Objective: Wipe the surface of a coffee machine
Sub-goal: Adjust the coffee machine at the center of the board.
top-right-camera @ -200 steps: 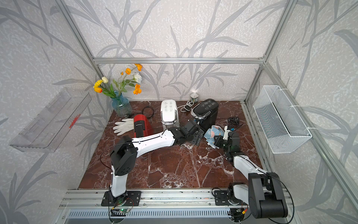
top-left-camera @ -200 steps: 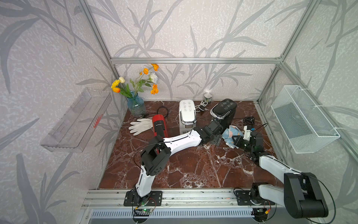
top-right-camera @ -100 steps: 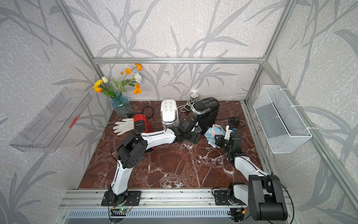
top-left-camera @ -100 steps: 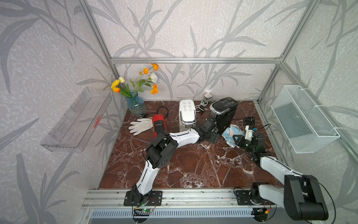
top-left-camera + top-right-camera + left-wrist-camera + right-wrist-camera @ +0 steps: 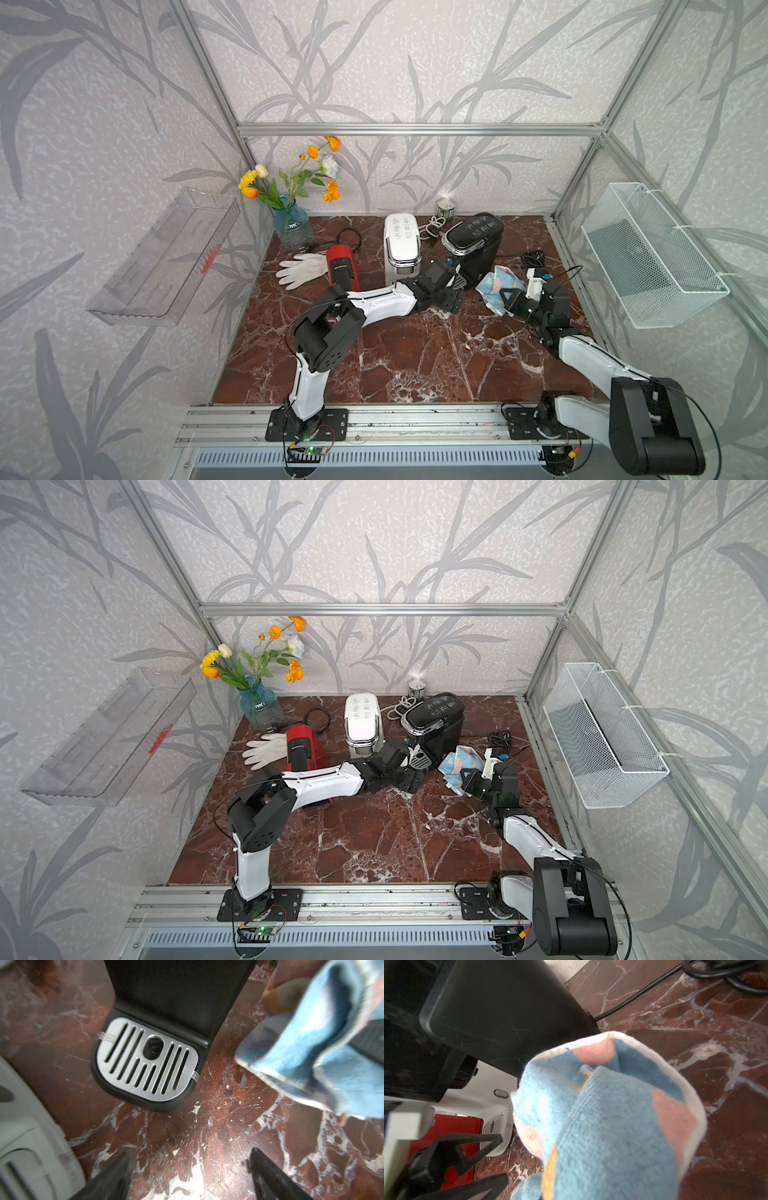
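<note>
The red-brown marbled bench (image 5: 415,365) carries everything. A white wire basket (image 5: 652,257) hangs on the right wall. A clear plastic shelf (image 5: 166,257) hangs on the left wall and bears red marks too small to read.

The left arm (image 5: 378,301) rises from the front rail, bends sharply at the elbow and reaches low across the bench toward the back. Its left pincer (image 5: 190,1152) hovers over bare marble just in front of the slotted metal drip tray (image 5: 145,1064), fingers spread wide with nothing between them. The right arm (image 5: 590,361) lies low along the right side, forearm pointing toward the back, and its right pincer (image 5: 506,298) is pressed together, pinching the cloth (image 5: 492,284).

The black coffee machine (image 5: 473,245) stands upright at the back, right of centre, with pale button icons on its top; no brand can be read. The white coffee machine (image 5: 401,245) stands just beside it on the left, with grey icons on its lid. Further left, the red coffee machine (image 5: 340,266) has tiny white lettering on its black strip, illegible.

A blue glass vase (image 5: 292,226) of orange, yellow and white flowers in the back-left corner bears a small white label, unreadable. White gloves (image 5: 301,270) lie beside the red machine. The cloth, blue with pink and orange patches and a white edge, is bunched just beside the black machine's right flank; whether they touch cannot be told. A small can (image 5: 446,206) sits against the back wall.
</note>
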